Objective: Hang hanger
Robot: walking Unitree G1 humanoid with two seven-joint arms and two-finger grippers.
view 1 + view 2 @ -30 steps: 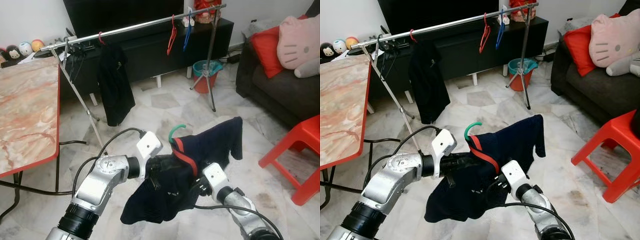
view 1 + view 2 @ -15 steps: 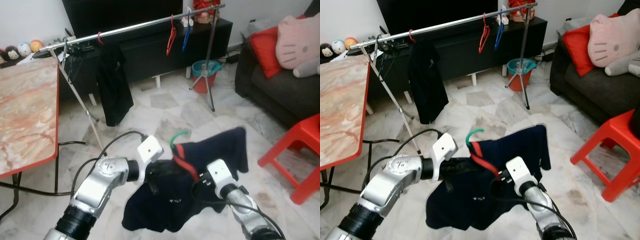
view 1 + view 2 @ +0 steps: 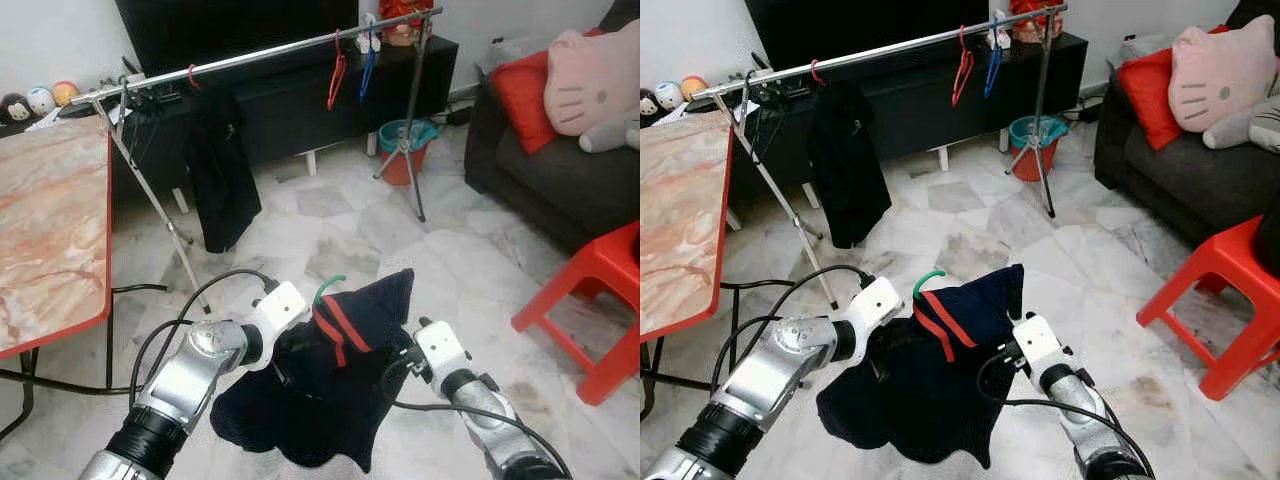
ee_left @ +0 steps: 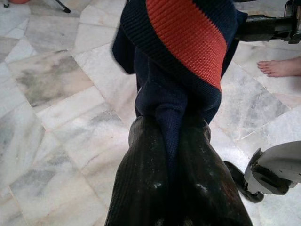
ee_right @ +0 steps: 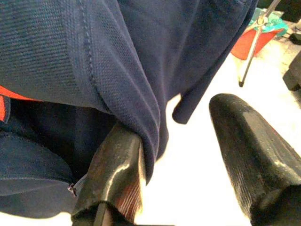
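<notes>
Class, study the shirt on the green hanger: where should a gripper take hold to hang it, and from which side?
Probably the neck of the green hanger, just below its hook, from the robot's side: the hook rises clear above the navy shirt, while cloth covers the rest.

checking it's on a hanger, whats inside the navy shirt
A green hook pokes out above the navy shirt's collar; the hanger's body is covered by cloth.
</notes>
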